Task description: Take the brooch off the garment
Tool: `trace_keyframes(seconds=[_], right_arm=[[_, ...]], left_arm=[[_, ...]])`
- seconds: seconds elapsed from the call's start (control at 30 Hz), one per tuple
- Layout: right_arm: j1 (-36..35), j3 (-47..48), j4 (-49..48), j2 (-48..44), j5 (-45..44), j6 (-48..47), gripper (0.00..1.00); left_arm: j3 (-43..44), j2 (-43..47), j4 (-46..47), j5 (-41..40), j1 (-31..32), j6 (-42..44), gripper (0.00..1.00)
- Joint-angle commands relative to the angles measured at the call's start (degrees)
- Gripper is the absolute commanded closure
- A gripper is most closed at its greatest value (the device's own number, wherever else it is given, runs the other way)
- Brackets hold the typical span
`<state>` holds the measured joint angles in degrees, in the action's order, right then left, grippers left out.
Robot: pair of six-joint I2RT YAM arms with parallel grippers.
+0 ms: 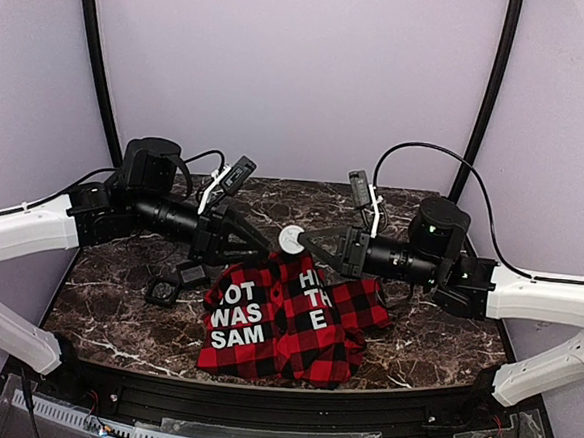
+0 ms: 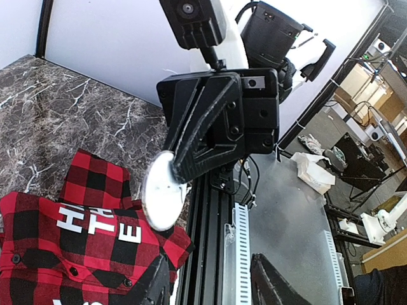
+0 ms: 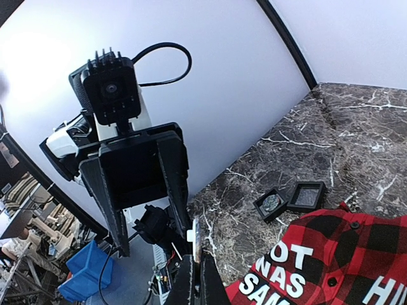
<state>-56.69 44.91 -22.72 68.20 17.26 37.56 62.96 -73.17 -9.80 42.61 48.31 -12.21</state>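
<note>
The brooch [image 1: 292, 239] is a small pale round disc, held in the air just behind the top edge of the garment [image 1: 285, 324]. My right gripper [image 1: 306, 243] is shut on it. In the right wrist view the brooch [image 3: 198, 240] shows edge-on between my shut fingers [image 3: 186, 283]. In the left wrist view the brooch [image 2: 163, 190] faces the camera, pinched by the right gripper's fingers [image 2: 197, 152]. My left gripper [image 2: 206, 270] is open and empty, facing the brooch from the left. The red-and-black plaid garment [image 2: 57, 254] lies flat on the table and also shows in the right wrist view [image 3: 343, 260].
Two small black square frames [image 1: 163, 291] [image 1: 190, 272] lie on the marble table [image 1: 115, 307] left of the garment; they also show in the right wrist view [image 3: 270, 204] [image 3: 306, 196]. A black rail [image 1: 259, 402] runs along the table's near edge.
</note>
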Motion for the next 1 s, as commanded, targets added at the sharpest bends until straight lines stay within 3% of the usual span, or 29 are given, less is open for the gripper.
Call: trace_keyframes(seconds=[0.0, 0.23, 0.67, 0.97], right_arm=[[-0.90, 2.29, -5.80, 1.60, 3.73, 0.50, 1.00], [-1.47, 2.75, -5.78, 2.37, 4.86, 0.24, 1.00], [-1.93, 3.23, -5.09, 3.06, 5.54, -0.25, 1.00], [-2.02, 3.53, -4.61, 3.77, 5.86, -0.70, 1.00]], left_arm=[[-0.43, -0.78, -0.40, 1.39, -0.22, -0.52, 0.55], [-0.67, -1.73, 2.01, 4.50, -1.12, -2.87, 0.60], [-1.16, -3.17, 5.19, 7.93, -1.91, -5.55, 0.86], [-1.52, -3.21, 5.99, 8.10, -2.04, -6.16, 0.99]])
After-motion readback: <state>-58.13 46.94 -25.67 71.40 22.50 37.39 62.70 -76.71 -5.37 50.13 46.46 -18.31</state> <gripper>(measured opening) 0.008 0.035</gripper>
